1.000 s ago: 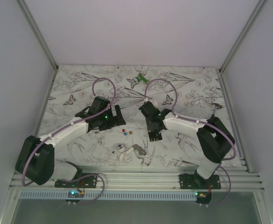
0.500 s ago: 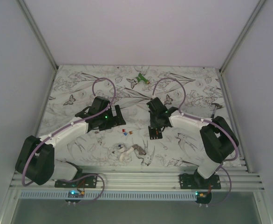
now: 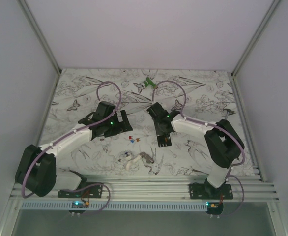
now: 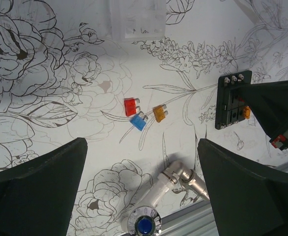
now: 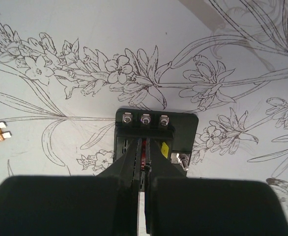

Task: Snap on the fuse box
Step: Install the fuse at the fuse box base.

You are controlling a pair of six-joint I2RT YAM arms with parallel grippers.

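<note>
Black plastic, the fuse box [image 3: 164, 142] lies flat on the flower-printed bench [image 3: 203, 98], near its middle and just under the right arm's wrist. A row of three screws [image 5: 145, 118] lines the end of the box farthest from the right wrist camera. The right tool [image 5: 143, 158] has its two fingers pressed together with only a thin slit between them, tips down over the box's slotted face. A red sliver shows in that slit, and I cannot tell whether it is pinched. A yellow fuse [image 5: 164, 148] sits in a slot just beside the fingers.

Against half a second ago, the right wrist has swung back toward the left and its elbow has drawn in, while the fuse box sits at the same spot.

The left tool [image 4: 141, 143] hangs unmoved, fingers spread wide and holding nothing, above three loose fuses lying close together: a red fuse [image 4: 130, 106], a blue fuse [image 4: 138, 121] and an orange fuse [image 4: 159, 113]. The fuse box lies to their right, apart from them. Nearer the arm bases rests a white-and-grey clump of parts [image 3: 134, 160], and a green object [image 3: 146, 83] lies by the far edge
</note>
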